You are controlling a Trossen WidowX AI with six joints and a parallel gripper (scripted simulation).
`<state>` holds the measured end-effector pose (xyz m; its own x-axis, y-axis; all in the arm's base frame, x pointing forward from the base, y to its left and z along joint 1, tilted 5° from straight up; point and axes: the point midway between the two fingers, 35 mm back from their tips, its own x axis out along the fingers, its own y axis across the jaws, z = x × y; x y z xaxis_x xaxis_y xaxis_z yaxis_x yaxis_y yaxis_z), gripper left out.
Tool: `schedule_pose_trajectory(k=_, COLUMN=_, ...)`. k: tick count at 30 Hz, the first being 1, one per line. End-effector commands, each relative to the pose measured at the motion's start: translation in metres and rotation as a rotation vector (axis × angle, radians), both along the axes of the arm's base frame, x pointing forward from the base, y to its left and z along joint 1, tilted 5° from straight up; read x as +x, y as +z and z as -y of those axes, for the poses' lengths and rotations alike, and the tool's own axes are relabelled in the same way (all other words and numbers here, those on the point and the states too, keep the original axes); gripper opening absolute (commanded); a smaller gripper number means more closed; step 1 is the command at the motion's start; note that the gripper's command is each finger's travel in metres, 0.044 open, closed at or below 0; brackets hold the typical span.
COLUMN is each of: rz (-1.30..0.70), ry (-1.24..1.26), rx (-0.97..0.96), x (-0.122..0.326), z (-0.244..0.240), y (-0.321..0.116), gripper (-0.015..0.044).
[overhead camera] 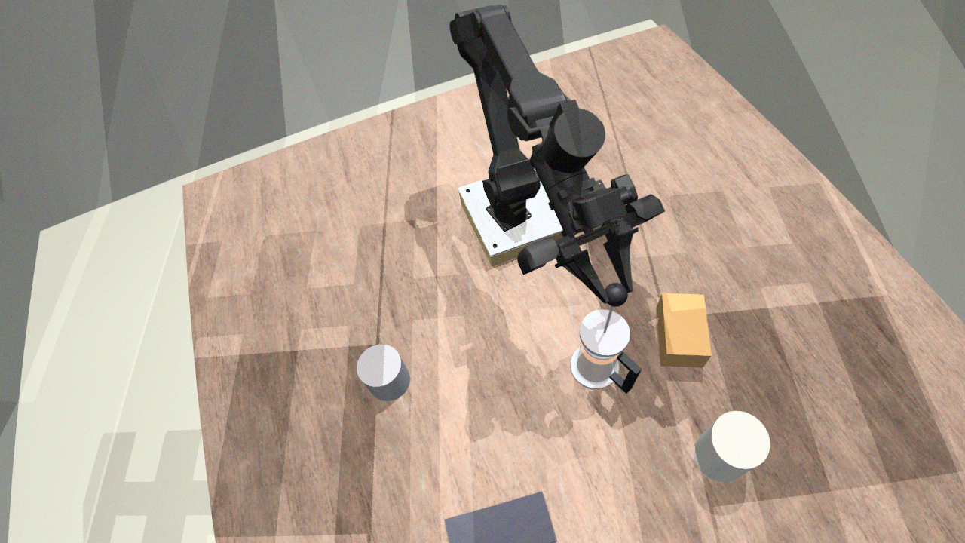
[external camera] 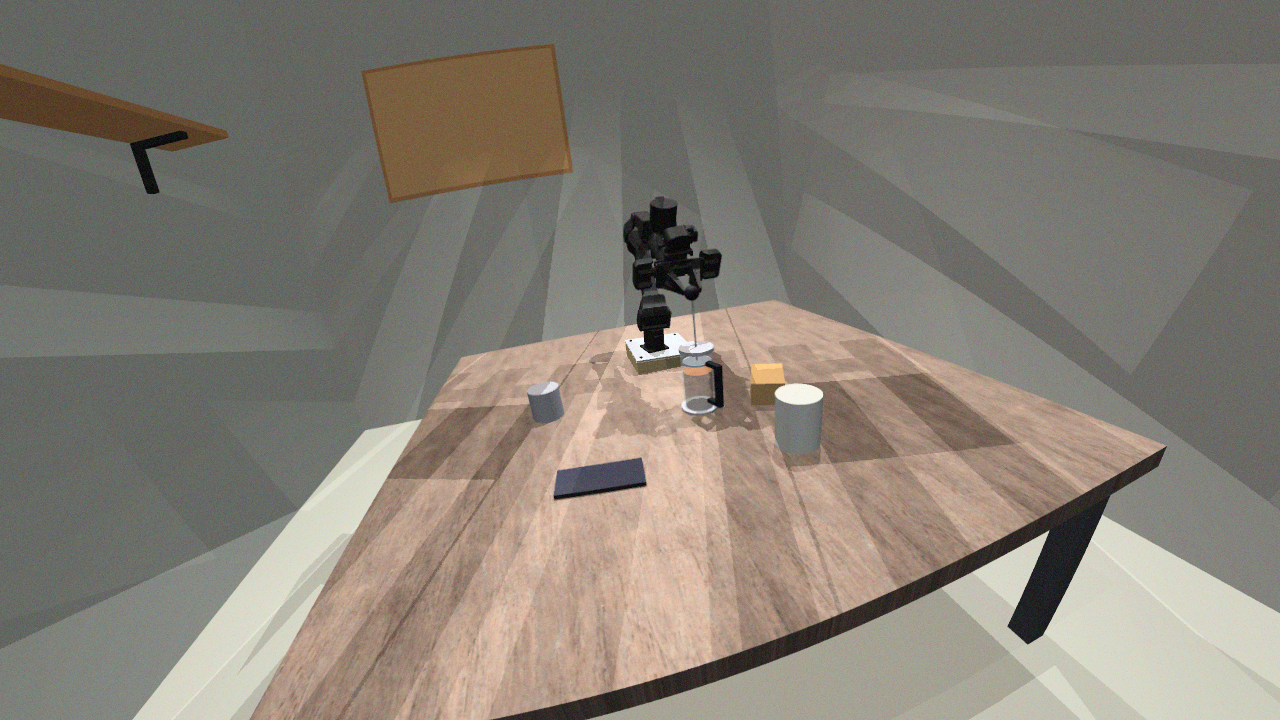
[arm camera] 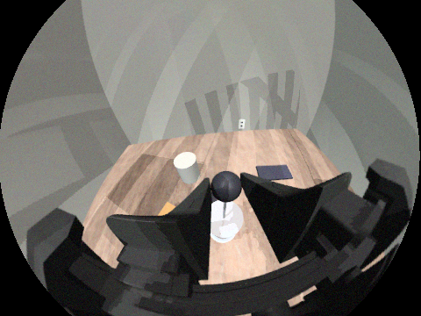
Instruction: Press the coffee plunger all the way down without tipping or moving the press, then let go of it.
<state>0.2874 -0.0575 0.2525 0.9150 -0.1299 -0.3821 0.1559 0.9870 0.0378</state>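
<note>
The arm (overhead camera: pixel 513 101) rises from its pale base plate (overhead camera: pixel 480 226) at the far side of the wooden surface (overhead camera: pixel 323 283), folds at the elbow and reaches forward and down toward the near side. Its pincer (overhead camera: pixel 615 291) is clenched on the black knob (overhead camera: pixel 617 292) that tops the plunger, one dark finger (arm camera: pixel 193 223) pressing it from each side. The thin rod (overhead camera: pixel 608 318) below the knob stands raised, well above the lid. The coffee press (overhead camera: pixel 601 351) stands upright near the middle of the surface, handle turned to the near right. An orange box (overhead camera: pixel 683 329) lies just to its right, a white cylinder (overhead camera: pixel 733 444) nearer on the right, a grey cylinder (overhead camera: pixel 382 371) well off to the left.
</note>
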Motion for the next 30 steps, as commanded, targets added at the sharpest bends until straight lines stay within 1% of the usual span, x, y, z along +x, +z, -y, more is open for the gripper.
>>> schedule_pose_trajectory(k=1, rz=-0.039, ry=-0.002, rx=0.012, x=0.002, z=0.000, y=-0.022, gripper=0.0120)
schedule_pose_trajectory(k=30, rz=-0.039, ry=-0.002, rx=0.012, x=0.012, z=-0.001, y=-0.069, gripper=0.0120)
